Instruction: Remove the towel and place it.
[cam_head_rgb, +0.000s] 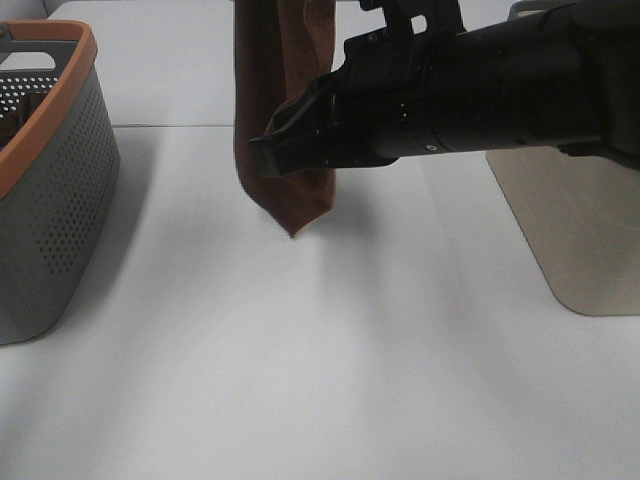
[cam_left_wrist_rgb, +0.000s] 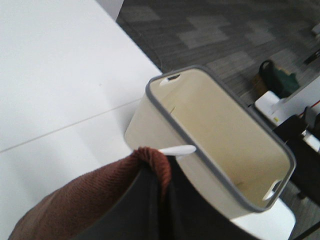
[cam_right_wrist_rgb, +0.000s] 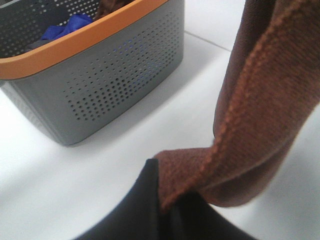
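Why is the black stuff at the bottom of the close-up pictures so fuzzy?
Left wrist view: the left gripper sits too near the lens, so it blurs; the beige bin looks sharper. Right wrist view: the right gripper blurs likewise, the towel weave is crisp. Exterior high view: soft shadows on the table.

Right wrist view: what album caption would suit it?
Right gripper shut on the hem of the brown towel, an orange-rimmed grey basket nearby on the white table.
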